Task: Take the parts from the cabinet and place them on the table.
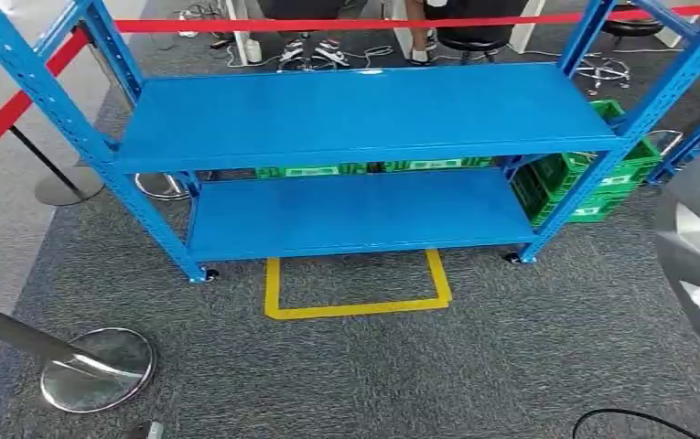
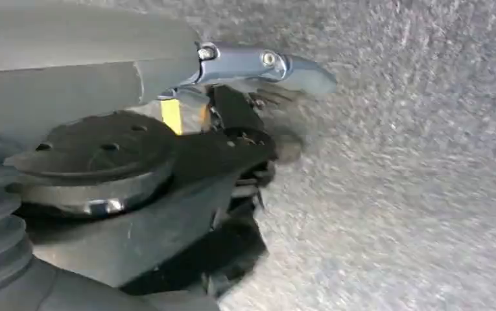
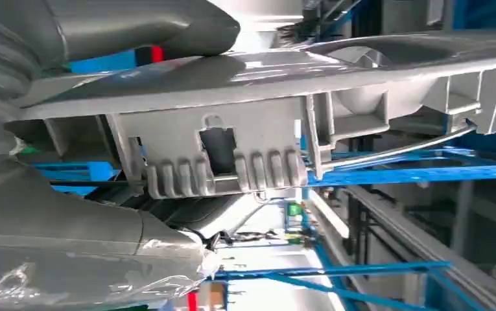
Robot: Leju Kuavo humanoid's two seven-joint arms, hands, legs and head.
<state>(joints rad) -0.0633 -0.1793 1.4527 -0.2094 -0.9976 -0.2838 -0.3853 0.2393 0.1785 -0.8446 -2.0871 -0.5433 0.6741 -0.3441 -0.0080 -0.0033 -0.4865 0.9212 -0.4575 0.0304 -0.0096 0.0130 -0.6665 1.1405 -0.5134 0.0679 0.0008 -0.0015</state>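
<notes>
At the right wrist, the right hand (image 3: 70, 214) has thumb and fingers (image 3: 122, 32) clamped on a grey moulded part (image 3: 251, 129). Left hand (image 2: 232, 149) hangs over carpet (image 2: 413, 162); whether its fingers are apart or together cannot be told. Blue cabinet (image 1: 355, 114) stands ahead, both shelves bare, with carpet between it and the robot.

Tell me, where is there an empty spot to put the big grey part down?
Both blue shelves look bare: the upper shelf between the blue posts, and the lower shelf beneath it. It is crowded behind and to the right, where green crates stand. The right hand holds the grey part.
</notes>
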